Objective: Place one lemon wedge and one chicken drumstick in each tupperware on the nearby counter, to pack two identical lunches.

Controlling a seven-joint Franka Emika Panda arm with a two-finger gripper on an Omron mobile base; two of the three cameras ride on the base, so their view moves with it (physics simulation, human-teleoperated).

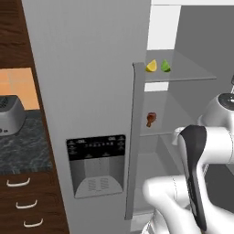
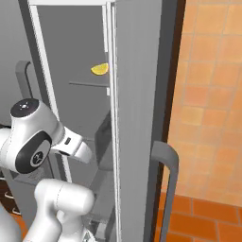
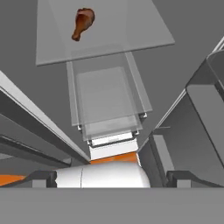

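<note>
Refrigerator: we see a tall grey refrigerator with its compartment open, the glass shelves inside exposed; a dark dispenser panel sits on its closed door.

Counter: the dark marbled stone counter lies to the left of the refrigerator, above wood drawers with curved silver handles; a steel toaster stands on it. We cannot see any tray from here.

Arm: the white arm with dark joints rises in front of the open compartment, the hand turned toward the shelves.

Gripper: the two dark finger tips stand wide apart at the bottom of the hand view, with nothing between them; we judge the gripper open and empty.

Chicken drumstick: the thin reddish-brown chicken drumstick lies on the middle glass shelf, well ahead of the gripper and to the left of its centre line in the hand view. Its long axis runs nearly along the line of approach, thick end away, bone end toward the hand.

Lemon wedges: the small bright yellow wedge and the lime-green wedge sit side by side on the shelf above the drumstick.

Coming move, as we judge it: reach forward and shift left to straddle the drumstick across its narrow width.
</note>
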